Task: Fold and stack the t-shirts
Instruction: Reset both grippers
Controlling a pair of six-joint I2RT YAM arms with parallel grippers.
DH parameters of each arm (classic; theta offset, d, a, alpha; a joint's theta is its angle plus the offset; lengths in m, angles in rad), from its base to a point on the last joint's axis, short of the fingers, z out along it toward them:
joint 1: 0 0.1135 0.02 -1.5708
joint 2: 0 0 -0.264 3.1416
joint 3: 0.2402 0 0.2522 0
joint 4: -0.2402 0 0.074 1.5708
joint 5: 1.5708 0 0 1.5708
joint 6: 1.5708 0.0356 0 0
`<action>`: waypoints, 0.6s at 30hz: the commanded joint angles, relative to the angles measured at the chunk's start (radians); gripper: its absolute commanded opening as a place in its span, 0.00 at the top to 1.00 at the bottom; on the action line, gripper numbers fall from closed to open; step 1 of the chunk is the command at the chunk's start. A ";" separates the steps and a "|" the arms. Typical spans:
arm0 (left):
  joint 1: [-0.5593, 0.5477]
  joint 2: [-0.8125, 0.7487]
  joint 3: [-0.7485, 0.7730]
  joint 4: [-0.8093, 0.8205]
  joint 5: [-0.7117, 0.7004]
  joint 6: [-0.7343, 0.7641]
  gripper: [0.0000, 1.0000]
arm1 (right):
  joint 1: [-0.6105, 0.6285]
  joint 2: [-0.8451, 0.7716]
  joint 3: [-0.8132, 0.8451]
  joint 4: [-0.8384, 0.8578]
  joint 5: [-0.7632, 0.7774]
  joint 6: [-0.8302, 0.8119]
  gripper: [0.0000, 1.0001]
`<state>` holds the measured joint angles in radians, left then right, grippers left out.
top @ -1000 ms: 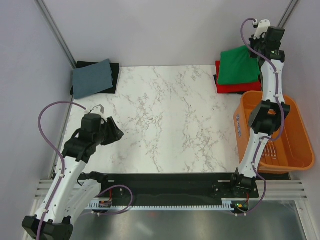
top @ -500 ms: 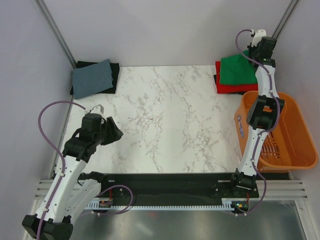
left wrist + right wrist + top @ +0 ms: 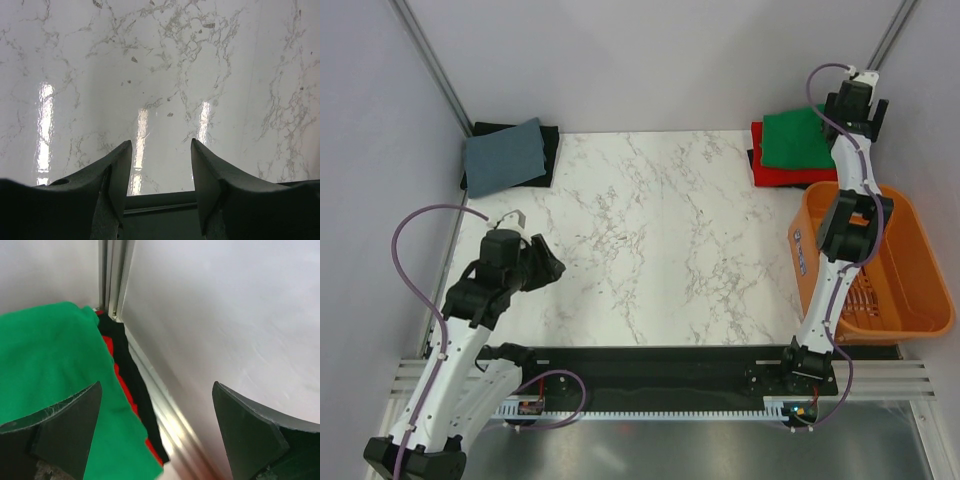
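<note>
The green t-shirt [image 3: 798,138] lies folded flat on the folded red t-shirt [image 3: 782,178] at the table's back right corner. My right gripper [image 3: 848,118] hovers over the stack's far right edge, by the wall. In the right wrist view the right gripper [image 3: 156,385] is wide open with nothing between its fingers. Below it are the green t-shirt [image 3: 50,365], a thin red edge [image 3: 131,401] and a black cloth [image 3: 134,377]. My left gripper [image 3: 555,268] hangs over the bare marble at the left. It stands open and empty [image 3: 161,142].
An orange slatted basket [image 3: 932,280] stands at the right edge, with the right arm reaching over it. A grey-blue folded cloth [image 3: 505,155] lies on a black cloth at the back left. Grey walls and metal corner posts [image 3: 112,280] close in the back.
My right gripper has opened and let go of the green t-shirt, which now lies flat on the red one. The gripper has shifted right, toward the back corner. The left arm has not moved.
</note>
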<state>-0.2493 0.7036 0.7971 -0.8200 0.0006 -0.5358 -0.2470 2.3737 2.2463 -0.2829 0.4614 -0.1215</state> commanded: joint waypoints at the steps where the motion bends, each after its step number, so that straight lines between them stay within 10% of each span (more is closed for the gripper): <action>1: -0.004 -0.021 0.004 0.008 -0.019 -0.026 0.42 | -0.011 -0.213 -0.014 -0.050 0.041 0.161 0.02; 12: -0.004 -0.084 0.007 0.009 -0.011 -0.021 0.42 | 0.136 -0.651 -0.480 -0.007 -0.631 0.493 0.02; 18: -0.004 -0.124 0.004 0.019 -0.005 -0.013 0.41 | 0.316 -0.969 -0.853 -0.015 -0.636 0.646 0.02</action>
<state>-0.2493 0.5930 0.7971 -0.8207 0.0013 -0.5358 0.0257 1.5085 1.5230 -0.2626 -0.1020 0.3939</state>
